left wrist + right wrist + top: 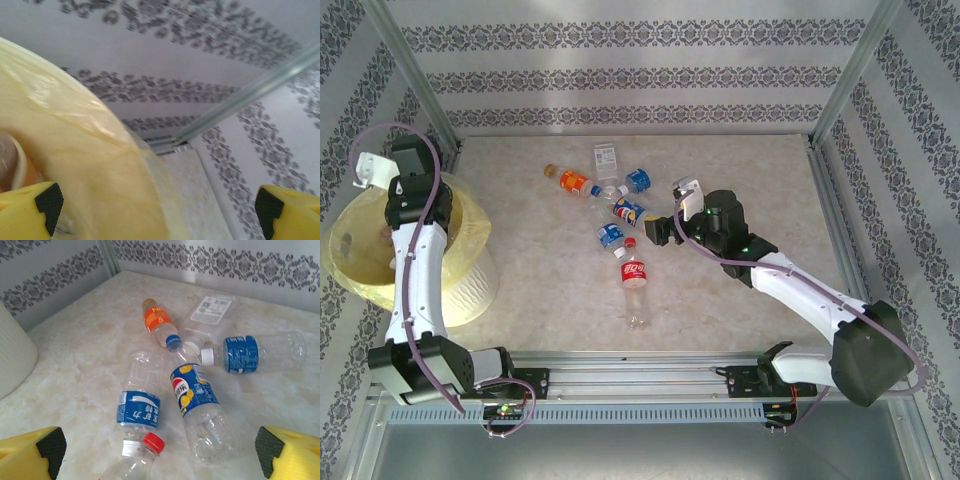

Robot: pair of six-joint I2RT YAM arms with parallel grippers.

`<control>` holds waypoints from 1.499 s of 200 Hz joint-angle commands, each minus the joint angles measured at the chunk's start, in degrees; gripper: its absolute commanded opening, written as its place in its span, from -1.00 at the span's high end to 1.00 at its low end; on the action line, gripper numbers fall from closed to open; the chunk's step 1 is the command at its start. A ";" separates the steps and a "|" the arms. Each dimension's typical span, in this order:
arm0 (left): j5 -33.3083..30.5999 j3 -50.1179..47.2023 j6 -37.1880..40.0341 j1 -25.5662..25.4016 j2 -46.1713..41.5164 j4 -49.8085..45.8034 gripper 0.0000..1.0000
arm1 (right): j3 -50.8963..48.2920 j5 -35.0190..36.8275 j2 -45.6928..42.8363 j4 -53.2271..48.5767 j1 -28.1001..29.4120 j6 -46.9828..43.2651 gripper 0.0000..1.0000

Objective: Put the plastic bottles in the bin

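Observation:
The pale-yellow bin (460, 255) with its yellow bag (75, 165) stands at the table's left. My left gripper (157, 207) hangs over it, open and empty. Something clear and orange (20, 172) lies inside the bin, too blurred to name. Several bottles lie mid-table: an orange-label one (573, 181) (159, 321), a flat clear one (606, 158) (207, 312), a blue-label one with a white cap (638, 181) (250, 353), a blue-and-yellow-label one (628, 210) (196, 392), another blue-label one (610, 235) (139, 400), and a red-cap one (633, 275) (154, 442). My right gripper (660, 232) (160, 450) is open just right of them.
Patterned walls and metal frame posts (840, 90) close in the table on three sides. The bin's white side (15, 355) shows at the left of the right wrist view. Bare marble tabletop (760, 190) lies right of the bottles.

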 commanded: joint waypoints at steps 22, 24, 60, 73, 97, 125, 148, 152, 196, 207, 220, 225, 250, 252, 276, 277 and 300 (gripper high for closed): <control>4.90 3.79 5.99 -5.93 -0.66 3.03 -0.99 | 5.60 -0.53 3.59 -10.67 -2.73 -5.34 -0.96; 4.89 3.96 6.18 -6.31 -0.66 3.05 -0.99 | 5.73 -0.62 3.78 -11.13 -2.92 -5.39 -0.96; 7.83 6.68 9.84 -12.77 -0.22 4.43 -1.00 | 7.21 -1.08 6.21 -14.07 -5.43 -5.23 -0.96; 9.12 7.69 11.23 -15.44 0.25 5.05 -0.99 | 8.07 -1.20 7.38 -14.83 -6.20 -4.86 -0.96; 12.79 8.92 13.40 -20.21 1.51 6.66 -1.00 | 9.77 -3.91 9.73 -15.57 -6.53 -4.05 -0.96; 15.92 11.83 14.71 -25.34 4.52 4.85 -1.00 | 11.32 0.82 12.16 -17.48 -5.20 3.38 -0.96; 16.18 14.09 16.67 -29.89 6.98 3.29 -0.99 | 10.83 3.32 12.25 -22.13 -2.93 13.96 -0.96; 16.35 14.38 16.81 -30.41 7.42 3.04 -0.99 | 10.36 3.69 12.18 -22.66 -2.15 15.41 -0.96; 19.94 15.74 15.70 -33.22 11.31 1.14 -0.99 | 7.64 6.39 12.76 -26.96 7.03 23.49 -0.96; 20.45 16.13 15.25 -33.49 12.30 -0.19 -0.99 | 7.97 7.07 13.92 -27.18 8.49 23.83 -0.96; 20.67 16.60 14.88 -33.81 13.32 -1.78 -0.99 | 10.11 7.14 16.41 -29.34 9.82 23.63 -0.96; 20.68 16.51 14.68 -33.82 13.56 -2.26 -0.99 | 11.22 7.32 17.51 -30.47 10.35 23.51 -0.96; 20.78 15.48 14.51 -33.84 13.75 -3.55 -0.99 | 15.47 5.79 23.02 -33.75 11.99 24.65 -0.96; 20.77 15.48 14.53 -33.84 13.71 -3.67 -0.99 | 15.69 5.53 23.38 -33.89 12.01 24.85 -0.96; 19.84 15.37 15.50 -33.92 13.49 -5.74 -0.99 | 19.18 6.10 27.62 -37.02 13.04 25.61 -0.96; 19.87 15.34 15.54 -33.92 13.49 -5.79 -0.99 | 19.18 6.10 27.62 -37.02 13.04 25.61 -0.96; 19.79 15.01 16.63 -33.86 13.31 -6.46 -0.99 | 22.04 6.96 30.46 -38.84 13.84 25.36 -0.95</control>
